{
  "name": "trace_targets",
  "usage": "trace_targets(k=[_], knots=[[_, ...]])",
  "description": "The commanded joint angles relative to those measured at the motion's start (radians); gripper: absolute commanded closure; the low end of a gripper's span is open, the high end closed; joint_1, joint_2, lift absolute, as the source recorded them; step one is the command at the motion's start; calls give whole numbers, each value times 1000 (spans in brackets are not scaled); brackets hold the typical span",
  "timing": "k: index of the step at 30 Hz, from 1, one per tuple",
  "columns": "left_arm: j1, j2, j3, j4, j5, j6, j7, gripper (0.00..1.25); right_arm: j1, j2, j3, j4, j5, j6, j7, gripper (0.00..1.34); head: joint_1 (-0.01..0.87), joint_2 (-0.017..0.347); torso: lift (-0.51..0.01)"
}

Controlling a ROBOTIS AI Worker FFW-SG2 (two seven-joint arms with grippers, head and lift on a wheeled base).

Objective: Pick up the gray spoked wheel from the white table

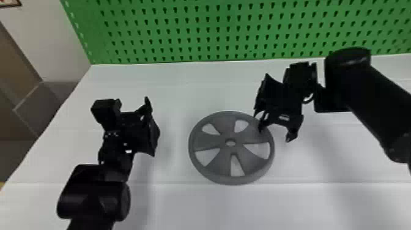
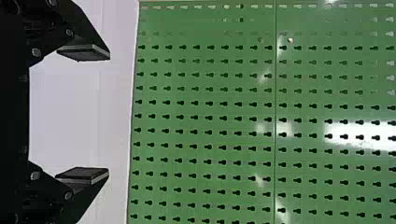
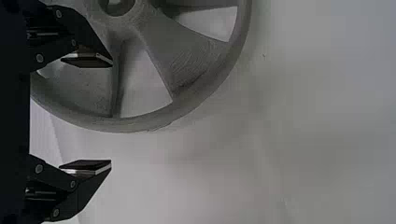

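Observation:
The gray spoked wheel [image 1: 214, 168] lies flat on the white table [image 1: 183, 211], near the middle of the head view. My right gripper [image 1: 275, 134] is over the wheel's right rim, open, one finger above the wheel and the other beyond its edge. In the right wrist view the same gripper [image 3: 111, 113] stands open with nothing between its fingertips, the rim of the wheel [image 3: 187, 106] in front of it. Left of the wheel and apart from it is my left gripper [image 1: 152, 127]. The left wrist view has that gripper [image 2: 109, 114] open, holding nothing.
A green pegboard [image 1: 195, 33] rises along the table's back edge. The table's left edge slants away beyond the left arm, with a gray floor past it. The right arm reaches over the table from the right side.

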Motion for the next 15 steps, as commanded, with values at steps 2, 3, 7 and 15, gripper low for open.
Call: trace_targets(k=[2,3,7,15], knots=[[0,0,0,0,0,0,2,377,9,-2,74,0,-48,-15,0,490,784,129,-64],[0,0,0,0,0,0,2,375,9,-3,83,0,-54,-17,2,490,784,129,-64],[1,0,1,0,2,0,3,377,12,-3,88,0,-65,-17,2,490,784,129,-64],[0,0,-2,2,2,0,5,375,9,-6,100,0,-76,-17,2,490,784,129,-64]])
